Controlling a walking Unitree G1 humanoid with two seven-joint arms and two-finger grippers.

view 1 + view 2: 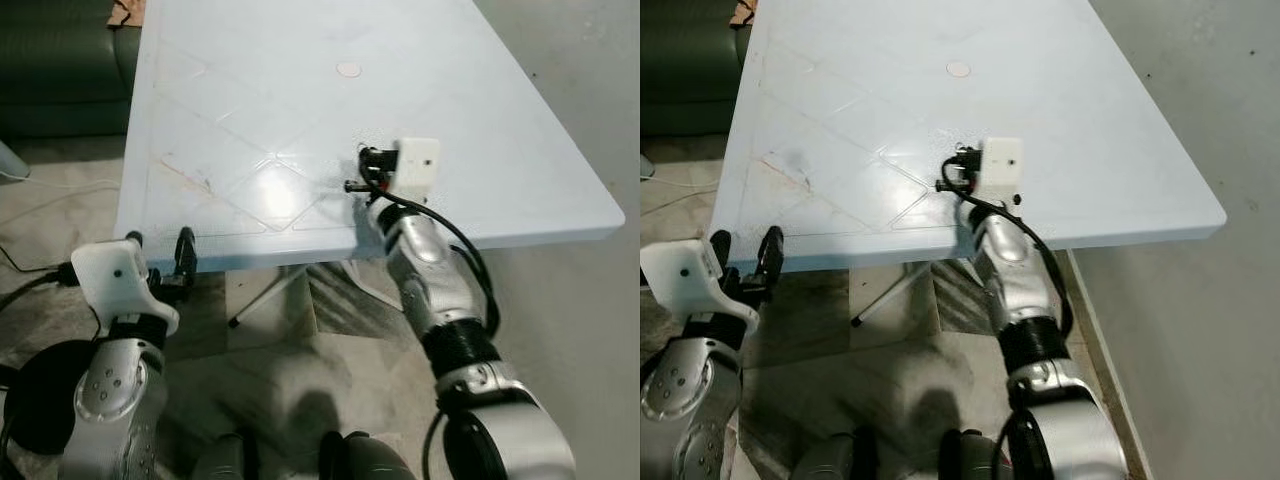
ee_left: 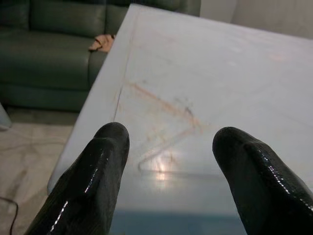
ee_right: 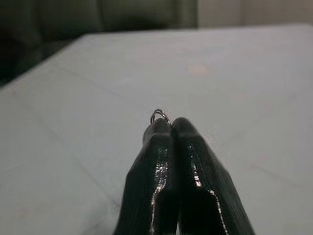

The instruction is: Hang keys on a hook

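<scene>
Between right fingers (image 3: 171, 128), key ring (image 3: 160, 115) upward.

Pale blue table (image 1: 520, 150) with diamond lines, dark green sofa (image 2: 44, 54)

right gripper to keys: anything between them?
Nothing visible. The right gripper is shut over the table, and a small metal key ring pokes out between its fingertips, so the keys appear already pinched. The left gripper hangs open at the table's near edge.
</scene>
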